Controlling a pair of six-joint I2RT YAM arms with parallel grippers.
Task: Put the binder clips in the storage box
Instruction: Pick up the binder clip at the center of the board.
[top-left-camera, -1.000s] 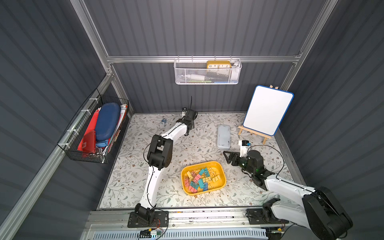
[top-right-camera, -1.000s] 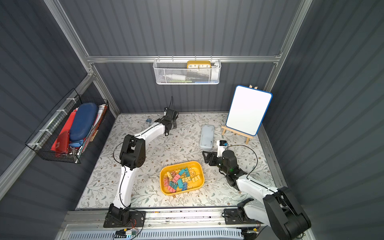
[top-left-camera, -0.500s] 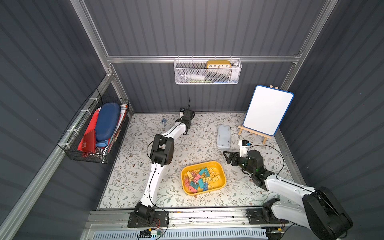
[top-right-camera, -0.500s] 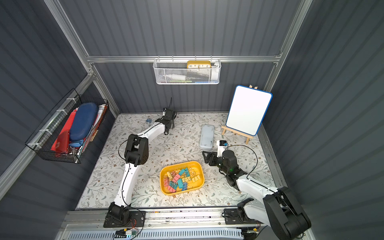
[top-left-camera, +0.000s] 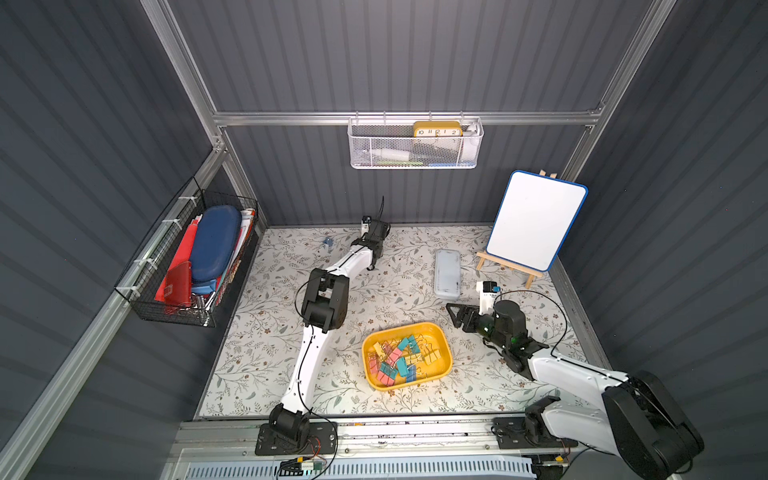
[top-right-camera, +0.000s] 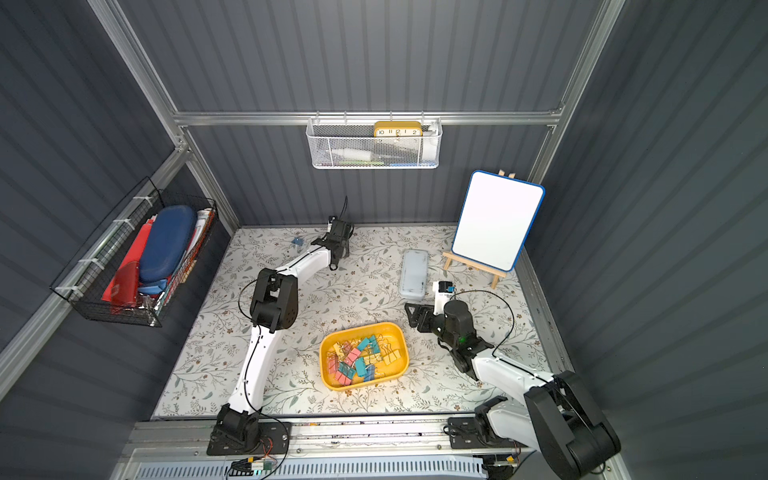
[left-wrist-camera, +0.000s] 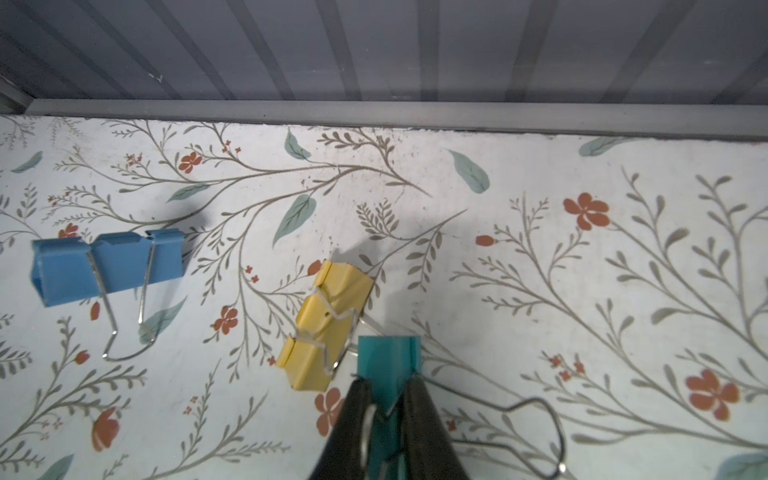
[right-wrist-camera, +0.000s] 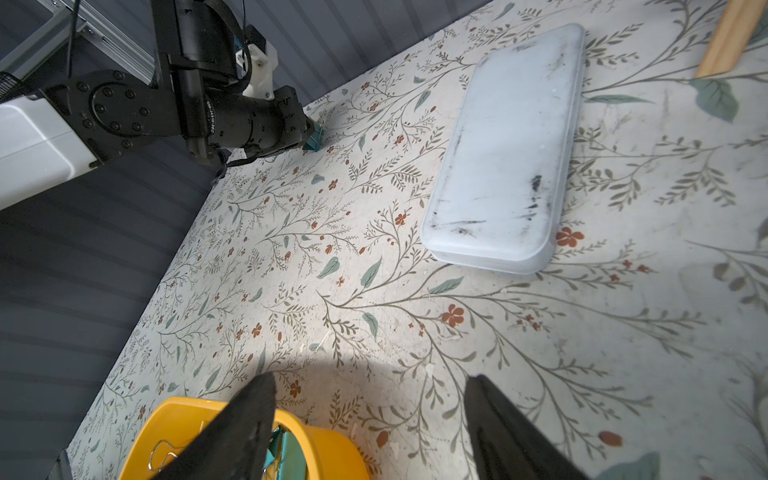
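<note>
Binder clips (top-left-camera: 397, 357) of mixed colours lie heaped inside the storage box (top-left-camera: 442, 365).

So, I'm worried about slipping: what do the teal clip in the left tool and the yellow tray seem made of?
Teal clip: likely painted sheet metal, crisp folds, shiny wire handles. Yellow tray: probably moulded plastic, glossy, rounded corners.

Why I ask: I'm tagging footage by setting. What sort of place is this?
Likely a robot test booth dressed as a desk: grey panelled walls, floral tabletop, small whiteboard.
</note>
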